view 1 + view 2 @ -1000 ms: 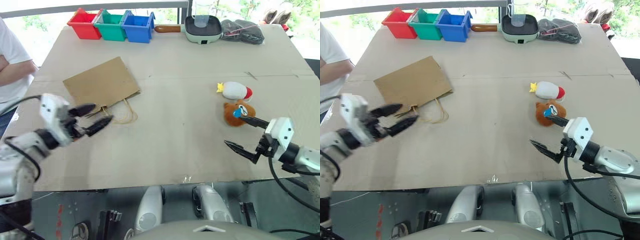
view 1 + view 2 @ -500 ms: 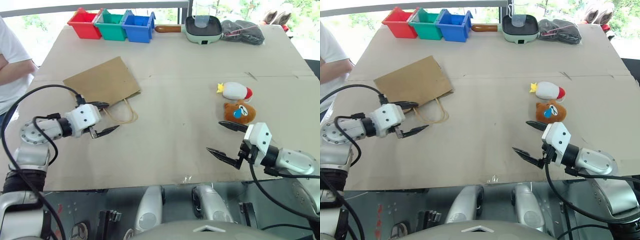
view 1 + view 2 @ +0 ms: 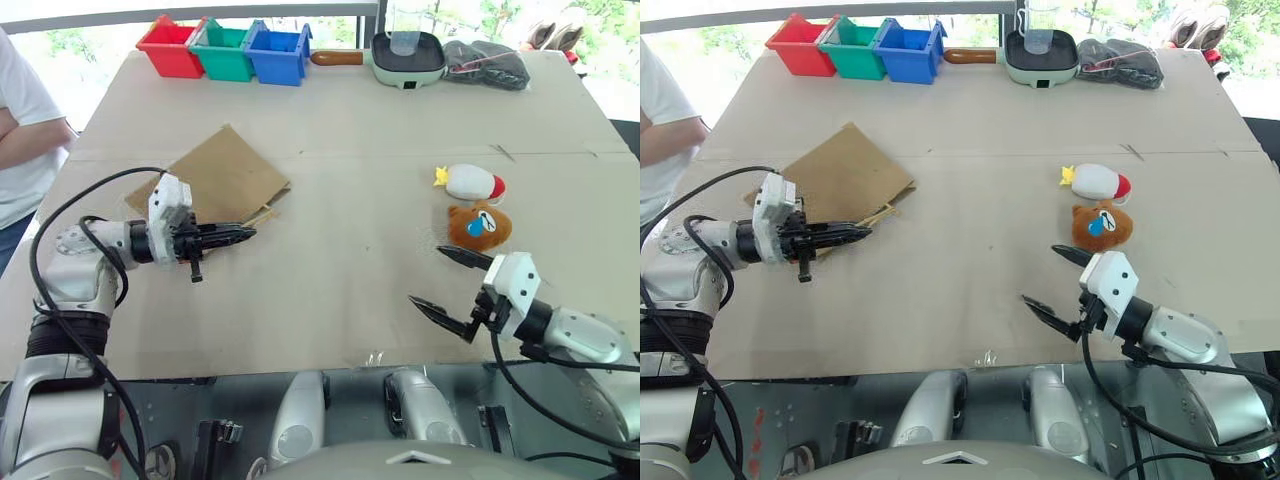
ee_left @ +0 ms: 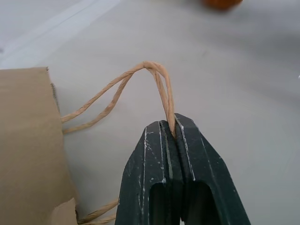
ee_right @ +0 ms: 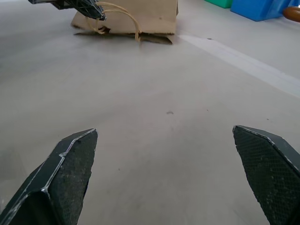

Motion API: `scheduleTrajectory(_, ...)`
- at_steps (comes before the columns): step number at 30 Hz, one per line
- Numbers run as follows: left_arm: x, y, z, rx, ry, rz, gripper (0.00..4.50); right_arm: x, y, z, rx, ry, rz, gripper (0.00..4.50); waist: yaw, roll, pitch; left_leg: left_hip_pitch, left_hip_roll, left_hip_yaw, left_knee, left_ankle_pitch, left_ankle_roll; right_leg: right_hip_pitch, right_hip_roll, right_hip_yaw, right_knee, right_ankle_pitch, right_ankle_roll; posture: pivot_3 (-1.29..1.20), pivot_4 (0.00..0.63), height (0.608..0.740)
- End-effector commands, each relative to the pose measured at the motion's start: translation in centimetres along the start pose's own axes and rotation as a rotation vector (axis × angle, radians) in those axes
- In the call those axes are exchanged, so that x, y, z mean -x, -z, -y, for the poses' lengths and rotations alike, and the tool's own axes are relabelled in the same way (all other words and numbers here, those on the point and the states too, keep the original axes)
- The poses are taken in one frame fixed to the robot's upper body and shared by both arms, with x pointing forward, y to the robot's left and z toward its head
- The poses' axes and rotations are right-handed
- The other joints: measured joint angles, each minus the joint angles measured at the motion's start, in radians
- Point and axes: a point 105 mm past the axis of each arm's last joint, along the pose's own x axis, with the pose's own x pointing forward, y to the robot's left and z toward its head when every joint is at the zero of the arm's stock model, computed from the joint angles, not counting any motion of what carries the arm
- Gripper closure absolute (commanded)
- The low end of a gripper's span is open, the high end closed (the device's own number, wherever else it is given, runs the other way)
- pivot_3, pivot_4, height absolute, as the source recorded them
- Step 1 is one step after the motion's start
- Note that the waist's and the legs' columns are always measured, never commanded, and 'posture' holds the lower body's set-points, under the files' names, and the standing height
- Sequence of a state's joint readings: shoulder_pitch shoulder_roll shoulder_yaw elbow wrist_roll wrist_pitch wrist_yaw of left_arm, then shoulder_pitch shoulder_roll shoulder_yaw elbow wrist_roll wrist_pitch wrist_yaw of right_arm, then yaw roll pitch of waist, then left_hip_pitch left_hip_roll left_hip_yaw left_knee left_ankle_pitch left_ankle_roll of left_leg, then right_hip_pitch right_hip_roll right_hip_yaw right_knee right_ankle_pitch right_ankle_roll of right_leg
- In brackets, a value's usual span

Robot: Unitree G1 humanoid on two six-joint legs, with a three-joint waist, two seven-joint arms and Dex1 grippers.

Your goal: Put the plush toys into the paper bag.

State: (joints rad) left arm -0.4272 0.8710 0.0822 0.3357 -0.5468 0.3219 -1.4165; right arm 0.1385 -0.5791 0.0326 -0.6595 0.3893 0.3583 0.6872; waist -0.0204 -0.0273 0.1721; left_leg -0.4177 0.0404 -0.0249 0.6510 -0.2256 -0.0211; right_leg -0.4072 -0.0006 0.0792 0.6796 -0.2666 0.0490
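Pinching bag handle (image 4: 161, 89) in left pincer (image 4: 172, 129).

The paper bag (image 3: 222, 180) lies flat on the worktop (image 3: 350, 120) near its left edge; two plush toys (image 3: 476, 205) lie near the right edge, touching. Three bins (image 3: 224, 50), a pan (image 3: 405, 55) and a cloth bundle (image 3: 485, 63) line the far edge

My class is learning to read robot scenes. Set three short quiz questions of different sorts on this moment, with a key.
1. True or false: the left tool is shut on the paper bag's handle.
2. Which toy lies nearer the right tool: A, the white oval toy; B, the brown bear head?
3. Fill in: both toys lie on the ___.

Key: 1 true; 2 B; 3 table.
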Motion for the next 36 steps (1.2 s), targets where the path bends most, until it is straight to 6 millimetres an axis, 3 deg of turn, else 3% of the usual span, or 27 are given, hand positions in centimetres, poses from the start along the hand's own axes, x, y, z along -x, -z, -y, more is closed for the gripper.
scheduleTrajectory(1, -0.5, -2.6, 1.3, 0.031, 0.059, 0.060, 4.38, -1.1, -1.7, -0.4, 0.019, -0.018, 0.065, 0.00, 0.000, 0.000, 0.000, 0.000, 0.000, 0.000, 0.000, 0.000, 0.000, 0.000, 0.000, 0.000, 0.000, 0.000, 0.000, 0.00, 0.150, 0.740)
scheduleTrajectory(4, -1.5, -2.4, 2.1, 0.018, 0.078, 0.046, 4.38, -2.1, -2.1, -0.6, 0.038, -0.041, 0.082, 0.00, 0.000, 0.000, 0.000, 0.000, 0.000, -0.001, 0.000, 0.000, 0.000, 0.000, 0.000, 0.000, 0.000, 0.000, 0.000, 0.00, 0.150, 0.740)
scheduleTrajectory(9, -2.3, 0.0, 2.6, -0.099, 0.067, -0.058, 4.38, -2.6, -2.2, -0.8, 0.051, -0.067, 0.084, 0.00, 0.002, 0.000, 0.000, 0.000, 0.000, -0.001, 0.000, 0.000, 0.000, 0.000, 0.000, 0.000, 0.000, 0.000, 0.000, 0.00, 0.150, 0.740)
scheduleTrajectory(10, -2.3, 0.1, 2.6, -0.112, 0.057, -0.059, 3.77, -2.5, -2.2, -0.8, 0.050, -0.070, 0.083, 0.00, 0.003, 0.000, 0.000, 0.000, 0.000, -0.001, 0.000, 0.000, 0.000, 0.000, 0.000, -0.001, 0.000, 0.000, -0.001, 0.00, 0.150, 0.740)
scheduleTrajectory(14, -2.1, 1.0, 2.2, -0.275, 0.014, -0.106, 2.11, -1.6, -2.2, -1.1, 0.063, -0.103, 0.075, 0.00, 0.008, 0.000, 0.000, 0.000, 0.000, -0.001, 0.001, 0.000, 0.000, 0.000, 0.000, -0.001, -0.001, 0.000, 0.000, 0.00, 0.150, 0.740)
scheduleTrajectory(22, -2.3, 1.7, 1.3, -0.375, -0.023, -0.124, 2.11, -1.4, -2.3, -0.8, 0.081, -0.089, 0.070, 0.00, 0.005, 0.000, 0.000, 0.000, 0.000, 0.000, 0.000, 0.000, 0.000, 0.000, 0.000, 0.000, 0.000, 0.000, 0.000, 0.00, 0.150, 0.740)
scheduleTrajectory(25, -2.6, 2.0, 1.8, -0.436, 0.021, -0.137, 2.81, -1.5, -2.4, -0.9, 0.080, -0.089, 0.074, 0.00, 0.005, 0.000, 0.000, 0.000, 0.000, 0.000, 0.001, 0.000, 0.000, 0.001, 0.000, 0.000, -0.001, 0.000, 0.000, 0.00, 0.150, 0.740)
scheduleTrajectory(31, -2.3, 1.2, 3.3, -0.300, 0.111, -0.074, 2.81, -1.5, -2.5, -1.0, 0.076, -0.082, 0.073, 0.00, 0.004, 0.000, 0.000, 0.000, 0.000, -0.001, 0.001, 0.000, 0.000, 0.001, 0.000, 0.000, 0.000, 0.000, 0.000, 0.00, 0.150, 0.740)
scheduleTrajectory(32, -2.2, 1.0, 3.2, -0.301, 0.106, -0.070, 2.32, -1.5, -2.4, -1.0, 0.076, -0.081, 0.073, 0.00, 0.004, 0.000, 0.000, 0.000, 0.000, 0.000, 0.001, 0.000, 0.000, 0.001, 0.000, 0.000, 0.000, 0.000, 0.000, 0.00, 0.150, 0.740)
scheduleTrajectory(33, -2.2, 0.8, 3.2, -0.304, 0.101, -0.068, 2.17, -1.4, -2.4, -1.0, 0.074, -0.080, 0.072, 0.00, 0.003, 0.000, 0.000, 0.000, 0.000, -0.001, 0.001, 0.000, 0.000, 0.001, 0.000, -0.001, 0.000, 0.000, 0.000, 0.00, 0.150, 0.740)
scheduleTrajectory(36, -2.3, 1.1, 3.5, -0.366, 0.114, -0.105, 0.84, -1.3, -2.4, -1.0, 0.072, -0.080, 0.069, 0.00, 0.004, 0.000, 0.000, 0.000, 0.000, -0.001, 0.001, 0.000, 0.000, 0.001, 0.000, -0.001, 0.000, 0.000, 0.000, 0.00, 0.150, 0.740)
